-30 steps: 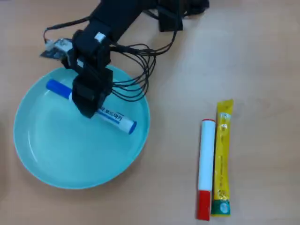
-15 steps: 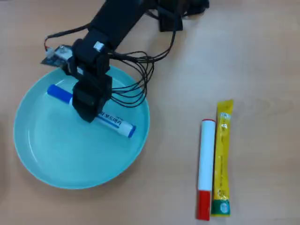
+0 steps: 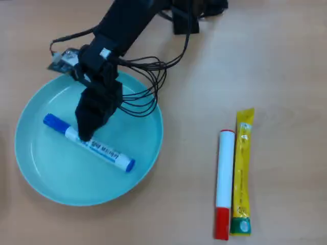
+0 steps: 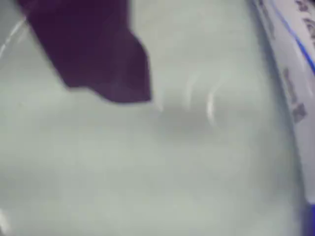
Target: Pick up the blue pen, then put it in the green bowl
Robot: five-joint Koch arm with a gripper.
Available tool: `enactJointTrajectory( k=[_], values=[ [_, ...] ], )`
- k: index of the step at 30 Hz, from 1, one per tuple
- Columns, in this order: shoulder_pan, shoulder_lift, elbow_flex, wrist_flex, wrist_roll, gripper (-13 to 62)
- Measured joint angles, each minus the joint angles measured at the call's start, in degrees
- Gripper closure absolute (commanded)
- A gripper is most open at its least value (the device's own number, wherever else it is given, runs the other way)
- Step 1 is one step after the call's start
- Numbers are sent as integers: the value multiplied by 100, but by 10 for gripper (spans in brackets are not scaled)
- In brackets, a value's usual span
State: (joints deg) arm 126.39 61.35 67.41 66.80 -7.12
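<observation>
Overhead view shows the blue pen (image 3: 89, 143), a light, stiff, smooth-barrelled marker apt to roll, lying inside the green bowl (image 3: 148, 112) directly beneath the gripper (image 3: 85, 137), whose jaw state I cannot tell; mid-barrel suits any regrasp.

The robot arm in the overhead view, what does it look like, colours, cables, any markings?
The arm is matte black and blocky, narrowing to a black gripper. A small white label sits on its wrist. A bundle of thin black cables loops off its side, and a small circuit board with wires hangs beside the wrist.
</observation>
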Motion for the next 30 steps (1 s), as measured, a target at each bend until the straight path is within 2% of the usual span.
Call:
enactJointTrajectory(
  k=[9,13,21,28,30],
  values=[
    [-79,9,141,-35,0,-80],
    [-149,387,158,-35,0,-80],
    [-1266,2443,993,9,0,-80],
    [-2083,4474,2619,9,9,-76],
    [-2109,4878,3085,9,193,-48]
  ],
)
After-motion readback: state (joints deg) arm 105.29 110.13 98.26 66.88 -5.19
